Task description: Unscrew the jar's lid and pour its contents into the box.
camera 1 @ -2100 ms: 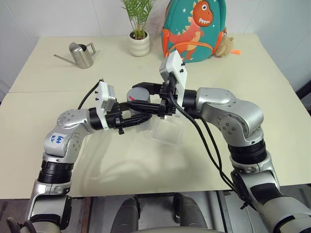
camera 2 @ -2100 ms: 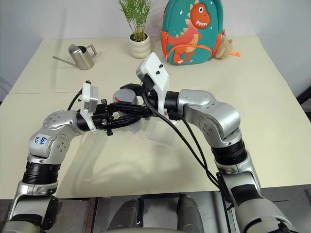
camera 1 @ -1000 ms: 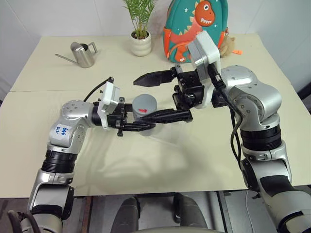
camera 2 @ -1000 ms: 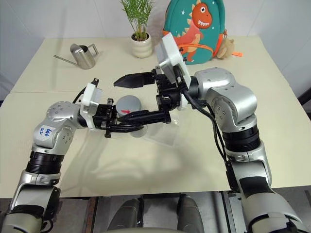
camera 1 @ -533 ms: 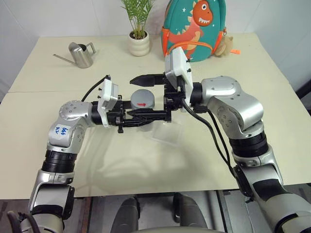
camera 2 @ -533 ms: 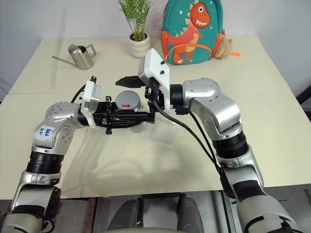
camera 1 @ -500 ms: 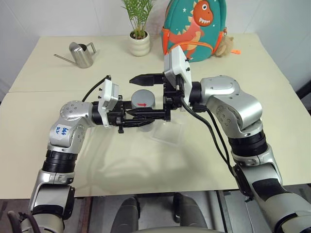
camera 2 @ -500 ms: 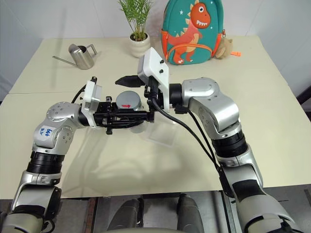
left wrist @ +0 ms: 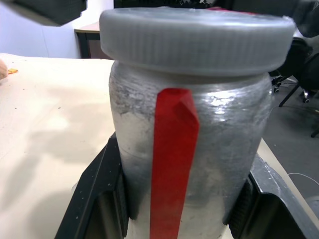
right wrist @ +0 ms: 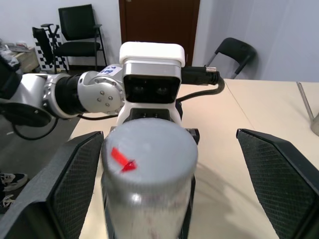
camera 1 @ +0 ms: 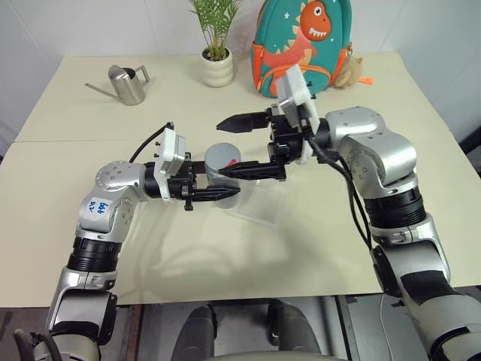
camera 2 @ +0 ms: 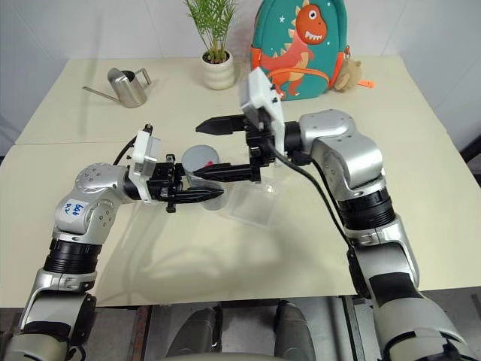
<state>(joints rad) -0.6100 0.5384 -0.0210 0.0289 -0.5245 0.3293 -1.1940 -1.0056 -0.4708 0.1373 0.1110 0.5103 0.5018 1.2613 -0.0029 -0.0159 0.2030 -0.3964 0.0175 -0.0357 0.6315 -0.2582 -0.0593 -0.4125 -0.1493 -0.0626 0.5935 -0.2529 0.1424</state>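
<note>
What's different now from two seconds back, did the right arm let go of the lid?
Yes. The right gripper, closed around the lid two seconds ago, has opened and pulled back, and now straddles it with jaws wide, not touching. The left gripper stays shut on the jar, lid still on. The box, watering can and backpack have not moved.

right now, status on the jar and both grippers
Left gripper shut on jar, held above table. Right gripper open, fingers either side of lid, not touching. Lid on. Box beside jar. Nothing blocking.
</note>
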